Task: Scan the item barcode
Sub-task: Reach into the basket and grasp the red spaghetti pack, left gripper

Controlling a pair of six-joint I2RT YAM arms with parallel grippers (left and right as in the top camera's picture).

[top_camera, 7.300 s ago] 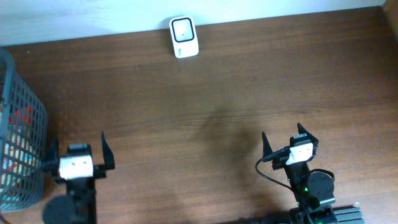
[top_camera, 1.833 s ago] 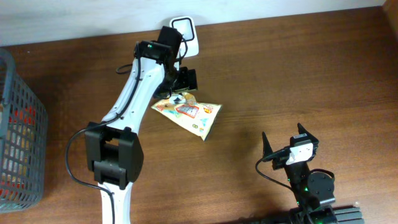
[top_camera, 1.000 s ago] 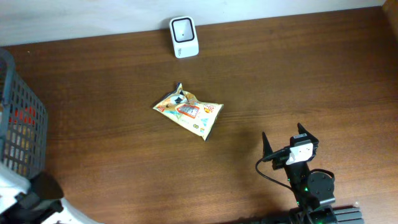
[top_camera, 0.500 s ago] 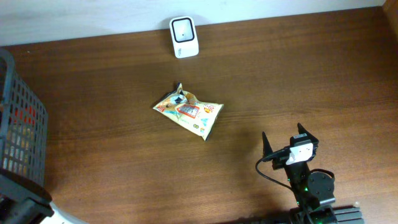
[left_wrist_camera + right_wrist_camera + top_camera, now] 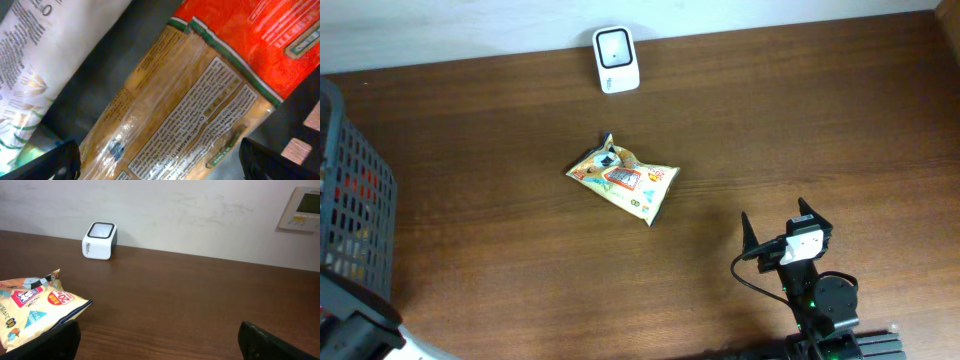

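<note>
- Overhead: your snack bag lies mid-table, printed face up, well short of the scanner at the far edge, with open room all round. The right tool rests spread by the near edge. The basket stands at the left edge.
- Left wrist: the left tool, spread wide, hangs over a brown packet, probably inside that basket, where room is tight.
- Right wrist: nothing stands between snack bag and scanner.

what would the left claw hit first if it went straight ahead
Probably the tan packet with the printed label, dead centre ahead of the open left claw; how far off is unclear.
</note>
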